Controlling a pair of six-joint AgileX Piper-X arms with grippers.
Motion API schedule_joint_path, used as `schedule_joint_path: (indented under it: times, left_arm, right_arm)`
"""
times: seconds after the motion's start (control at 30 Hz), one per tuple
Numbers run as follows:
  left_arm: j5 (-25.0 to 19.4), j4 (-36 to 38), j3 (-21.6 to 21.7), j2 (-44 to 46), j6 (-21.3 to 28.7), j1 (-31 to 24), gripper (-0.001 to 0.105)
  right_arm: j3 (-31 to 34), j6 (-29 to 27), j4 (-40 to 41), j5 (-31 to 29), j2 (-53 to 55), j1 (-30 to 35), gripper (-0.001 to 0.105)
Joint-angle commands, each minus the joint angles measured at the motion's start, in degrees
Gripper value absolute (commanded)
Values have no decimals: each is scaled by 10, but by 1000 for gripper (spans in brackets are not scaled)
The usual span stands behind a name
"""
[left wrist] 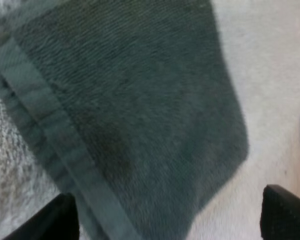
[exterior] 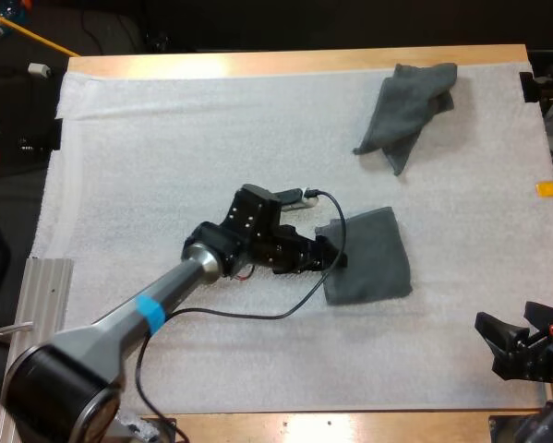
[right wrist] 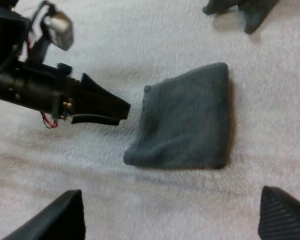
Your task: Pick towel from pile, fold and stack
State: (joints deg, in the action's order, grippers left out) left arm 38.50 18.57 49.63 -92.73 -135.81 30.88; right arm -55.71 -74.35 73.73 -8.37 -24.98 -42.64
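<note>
A dark grey-green towel (exterior: 368, 257), folded into a flat rectangle, lies on the white mat right of centre. My left gripper (exterior: 335, 256) is at the towel's left edge, open, its fingers (left wrist: 57, 217) apart over the folded towel (left wrist: 134, 115) with nothing pinched. A crumpled towel (exterior: 407, 109) lies at the mat's far right side. My right gripper (exterior: 494, 346) hovers open near the front right corner, nothing between its fingertips (right wrist: 64, 215). From there I see the folded towel (right wrist: 190, 122), the left gripper (right wrist: 120, 112) at its edge, and the crumpled towel (right wrist: 245, 11) beyond.
The white mat (exterior: 165, 166) covers most of the wooden table (exterior: 285, 61). An aluminium rail (exterior: 38, 295) runs along the mat's left front side. Open mat lies to the left and along the front.
</note>
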Motion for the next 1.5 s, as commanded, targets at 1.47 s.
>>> schedule_joint_path:
  times: [1.47]
  left_arm:
    - [-29, -26, 114, -144, -205, 92, 56]
  right_arm:
    - [0, 0, 19, -5, 2, 2, 69]
